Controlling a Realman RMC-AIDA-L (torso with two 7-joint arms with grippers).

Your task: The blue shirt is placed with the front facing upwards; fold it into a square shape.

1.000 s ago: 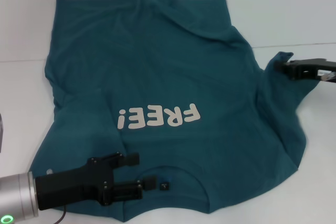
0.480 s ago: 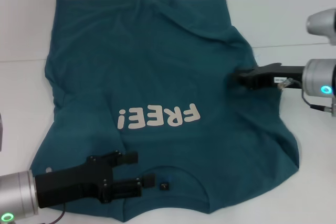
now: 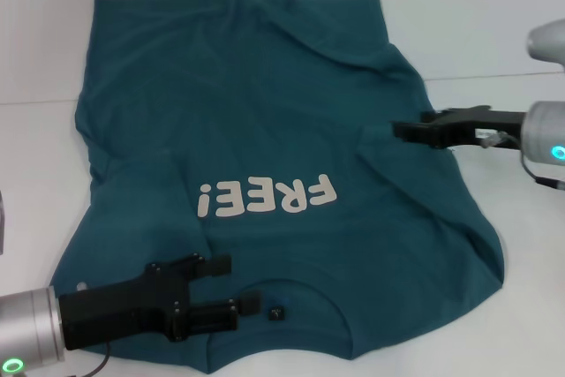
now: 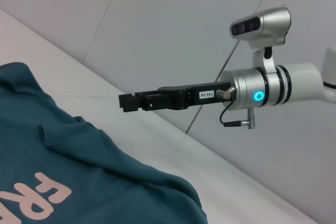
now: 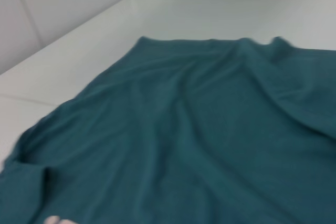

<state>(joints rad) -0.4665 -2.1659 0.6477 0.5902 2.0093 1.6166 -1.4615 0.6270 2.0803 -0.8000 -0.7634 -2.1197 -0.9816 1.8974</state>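
**Here, a blue shirt lying on a white desk**

The blue shirt [image 3: 265, 165] is lying spread face-up on the white desk [image 3: 494, 24], both sleeves folded inward. The right gripper [image 3: 408, 129] is hovering over one of the folds, jaws opening and holding nothing. The left gripper [image 3: 228, 290] is resting by the collar, jaws parted, gripping nothing.

The blue shirt [image 5: 184, 145] lies rumpled across the white table [image 5: 173, 14].

Lab-like test bench: bare white table [image 3: 494, 33], plain panelled wall [image 4: 173, 30] (grey).
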